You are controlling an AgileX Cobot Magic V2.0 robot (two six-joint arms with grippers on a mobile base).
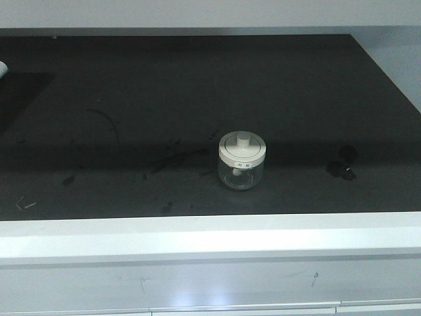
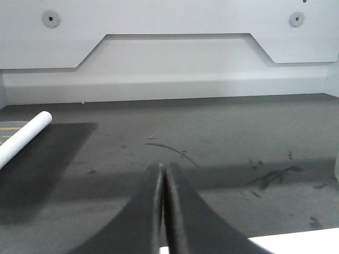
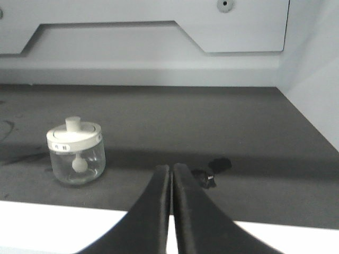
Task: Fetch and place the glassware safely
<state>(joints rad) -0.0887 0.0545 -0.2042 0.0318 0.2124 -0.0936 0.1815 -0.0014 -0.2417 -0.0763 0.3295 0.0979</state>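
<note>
Right claw: the right claw (image 3: 171, 168) is hanging over the white front ledge (image 3: 47, 227), its two dark fingers pressing flat together and gripping nothing.
Left claw: the left claw (image 2: 162, 167) is sitting likewise clenched and empty, pointing across the dark worktop (image 2: 222, 132) towards the back wall.
Step in hand: to my eye the reach for the glass is only starting. Neither claw is touching it, and the right one is looking the likelier to go.
Doing it well: the fingers are needing to spread wide before they are getting near. I would be bringing them in level, one on each side of the clear body below the lid (image 3: 73, 135), not pinching the knob (image 3: 72, 123), since the lid may be sitting loose. Closing gently matters, as glass is slippery and brittle.
Jar against the right claw: the glass jar (image 3: 77, 159) is standing upright on the worktop, ahead of the fingertips and off to their left, apart from them, just beyond the ledge.
Jar against the left claw: only a sliver of it is showing at the right edge of the left wrist view, so I cannot tell how it lies from there.
Further out: a small dark object (image 3: 211, 170) is lying just ahead-right of the right fingertips, worth skirting. A white tube (image 2: 24, 136) is resting far left.
</note>
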